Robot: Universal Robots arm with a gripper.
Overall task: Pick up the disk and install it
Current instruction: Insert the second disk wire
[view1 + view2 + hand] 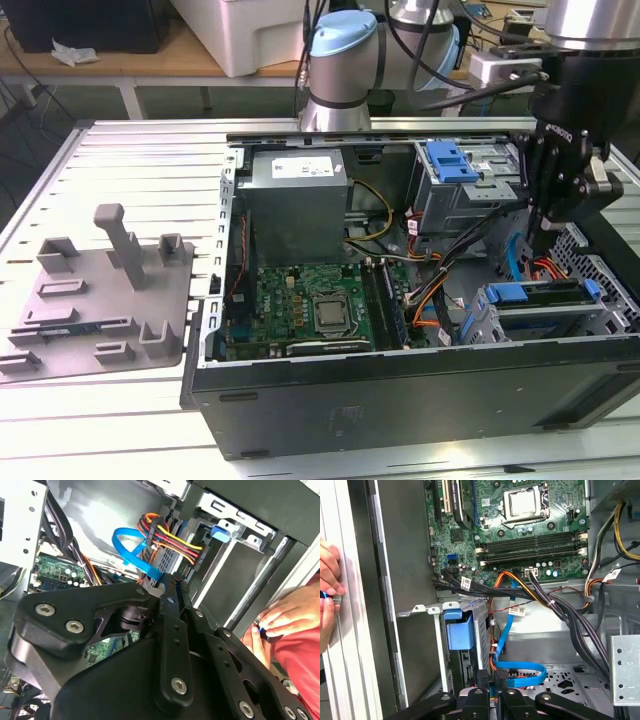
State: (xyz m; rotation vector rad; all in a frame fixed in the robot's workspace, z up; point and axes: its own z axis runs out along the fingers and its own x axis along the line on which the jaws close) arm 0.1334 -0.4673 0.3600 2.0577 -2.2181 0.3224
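The disk (540, 293), a flat dark slab in a blue carrier frame, lies level in the lower drive cage at the exterior view's right end of the open computer case (300, 385). Its label is hidden. The carrier's blue end tab (460, 630) sits in the metal cage in the first wrist view. My gripper (543, 240) hangs just above the disk, pointing down into the case. Its fingers stand together with apparently something thin between them in both wrist views (172, 582) (495, 687). A blue flat cable (520, 672) and bundled power wires (170, 537) run close under the fingertips.
A second blue caddy (450, 160) sits on the upper bay. The motherboard (315, 310) and power supply (298, 205) occupy the case's middle. A grey fixture plate (100, 300) lies at the exterior view's left. A person's hand (285, 615) rests by the case's outer wall.
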